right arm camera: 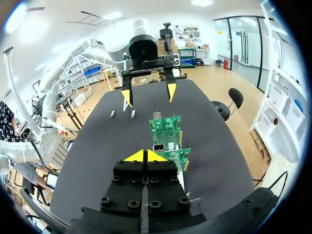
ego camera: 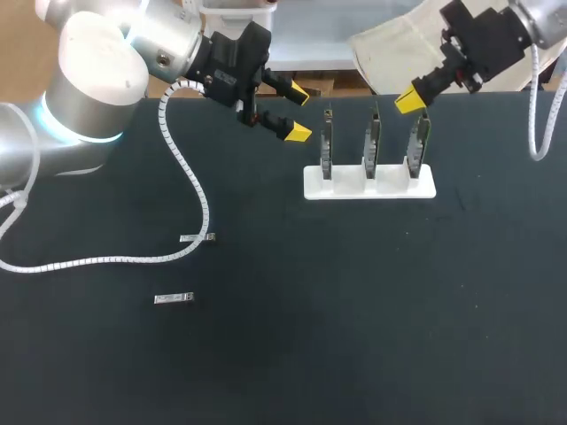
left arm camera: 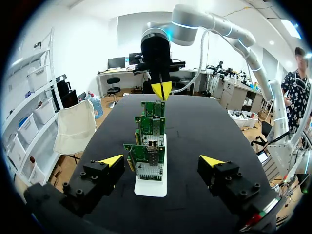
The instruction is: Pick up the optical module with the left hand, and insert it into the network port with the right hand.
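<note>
One module is already in a card: the slim silvery metal optical module (ego camera: 197,237) and its twin (ego camera: 174,298) lie flat on the matte black tabletop (ego camera: 354,310), nearer to me than my left tool (ego camera: 299,112), which gapes wide and empty. My right tool (ego camera: 409,100), yellow tips pinched together, hovers just above the upright green circuit cards (ego camera: 371,142) in their white plastic rack (ego camera: 369,184). Pickup and insertion of the two on the table are both yet to do.

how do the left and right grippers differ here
The left gripper is open, its yellow tips spread wide apart; the right gripper is shut, its tips pressed together. The left gripper sits off the left end of the white stand, while the right gripper is close to the rightmost circuit card. Both hold nothing, and both point in toward the row of cards.
</note>
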You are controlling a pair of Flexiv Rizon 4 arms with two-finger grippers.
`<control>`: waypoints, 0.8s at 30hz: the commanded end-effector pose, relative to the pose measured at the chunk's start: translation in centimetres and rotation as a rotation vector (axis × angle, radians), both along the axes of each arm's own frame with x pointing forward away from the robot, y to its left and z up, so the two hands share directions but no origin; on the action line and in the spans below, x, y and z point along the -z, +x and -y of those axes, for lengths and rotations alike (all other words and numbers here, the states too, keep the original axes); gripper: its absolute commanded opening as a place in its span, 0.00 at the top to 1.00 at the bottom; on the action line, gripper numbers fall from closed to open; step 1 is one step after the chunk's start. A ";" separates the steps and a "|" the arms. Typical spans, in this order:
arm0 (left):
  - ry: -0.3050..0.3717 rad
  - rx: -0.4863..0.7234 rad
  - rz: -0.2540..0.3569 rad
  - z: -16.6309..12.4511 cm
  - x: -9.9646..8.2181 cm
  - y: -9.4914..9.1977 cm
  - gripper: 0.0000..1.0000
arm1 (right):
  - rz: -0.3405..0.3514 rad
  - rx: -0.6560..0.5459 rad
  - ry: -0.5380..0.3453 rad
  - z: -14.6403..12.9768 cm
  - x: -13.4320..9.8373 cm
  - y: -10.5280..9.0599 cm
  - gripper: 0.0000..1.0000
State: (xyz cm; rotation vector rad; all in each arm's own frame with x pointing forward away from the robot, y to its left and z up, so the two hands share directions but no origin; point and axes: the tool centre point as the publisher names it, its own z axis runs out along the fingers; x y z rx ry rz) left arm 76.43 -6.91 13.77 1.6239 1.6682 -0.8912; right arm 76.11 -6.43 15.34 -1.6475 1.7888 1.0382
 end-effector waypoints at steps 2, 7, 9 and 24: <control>0.003 0.001 -0.002 0.1 0.0 0.1 0.00 | 0.002 -0.013 -0.005 -0.1 0.2 0.9 1.00; 0.003 0.001 -0.002 0.1 0.0 0.1 0.00 | 0.007 -0.018 -0.006 -0.2 0.3 1.1 1.00; 0.003 0.001 -0.002 0.1 0.0 0.1 0.00 | 0.011 -0.023 -0.016 -0.2 0.6 1.3 1.00; 0.003 0.001 -0.002 0.1 0.0 0.1 0.00 | 0.035 -0.008 -0.028 -0.7 0.7 1.5 1.00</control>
